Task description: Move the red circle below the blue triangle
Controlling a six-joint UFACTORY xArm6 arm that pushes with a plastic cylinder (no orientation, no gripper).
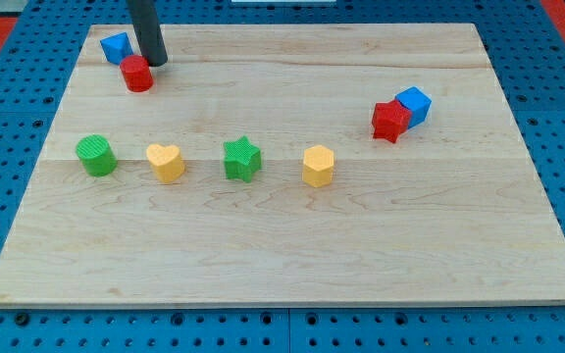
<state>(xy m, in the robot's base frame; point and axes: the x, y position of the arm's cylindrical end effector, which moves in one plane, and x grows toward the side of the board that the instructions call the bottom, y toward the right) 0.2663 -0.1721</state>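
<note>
The rod's tip [157, 63] (a bare rod, no fingers to spread or pinch) rests just right of the red circle [137, 74], which already sits just below-right of the blue triangle [116, 46], so only slight leftward nudging seems left.

At the desk's [292, 245] top-left corner, my tip [156, 63] is standing just right of the blue triangle [116, 46], the red circle [137, 75] sitting just below both.

My tip [156, 63] low on the board at the view's top left, rod near-upright
</note>
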